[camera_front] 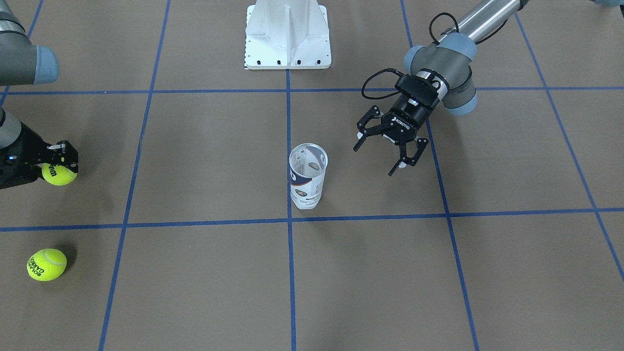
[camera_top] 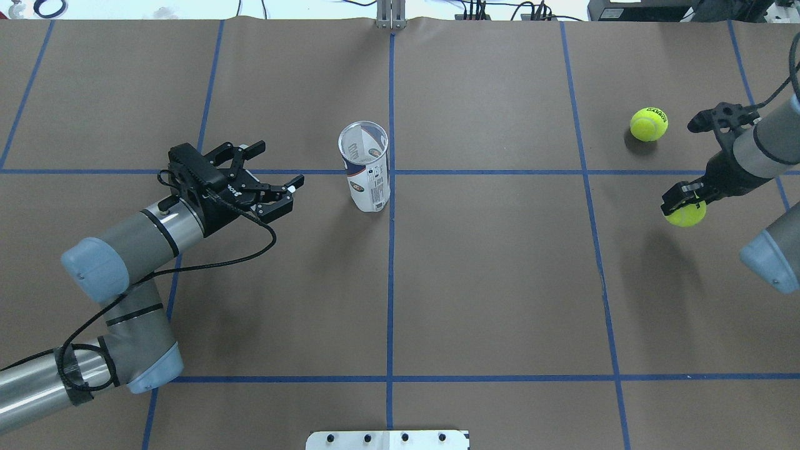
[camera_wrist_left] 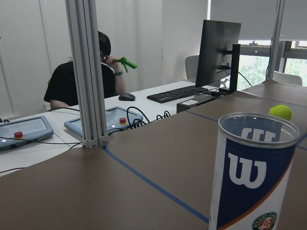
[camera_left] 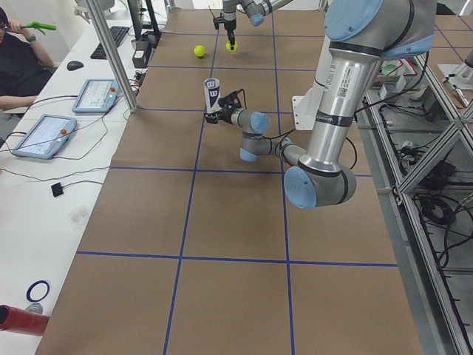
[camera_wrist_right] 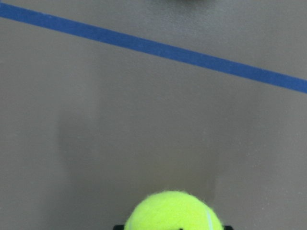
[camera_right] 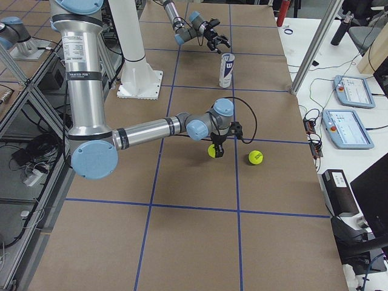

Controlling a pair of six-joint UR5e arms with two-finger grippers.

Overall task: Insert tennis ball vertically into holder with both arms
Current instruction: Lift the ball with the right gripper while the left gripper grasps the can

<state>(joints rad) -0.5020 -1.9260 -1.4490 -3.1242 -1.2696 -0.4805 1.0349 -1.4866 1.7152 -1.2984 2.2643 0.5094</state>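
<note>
The holder (camera_front: 307, 175), a tennis-ball can with a navy band and white W logo, stands upright and open-topped near the table's middle; it also shows in the overhead view (camera_top: 365, 165) and fills the right of the left wrist view (camera_wrist_left: 252, 177). My left gripper (camera_front: 378, 156) is open and empty, level with the can and a short way to its side (camera_top: 279, 165). My right gripper (camera_front: 59, 163) is shut on a yellow tennis ball (camera_front: 58, 174), held a little above the table far from the can (camera_top: 685, 214); the ball shows in the right wrist view (camera_wrist_right: 172, 211).
A second tennis ball (camera_front: 46, 264) lies loose on the table beyond the held one (camera_top: 649, 124). The white pedestal base (camera_front: 287, 34) stands at the robot's side. An operator (camera_wrist_left: 79, 86), tablets and an aluminium post (camera_wrist_left: 88, 72) are past the table's far edge.
</note>
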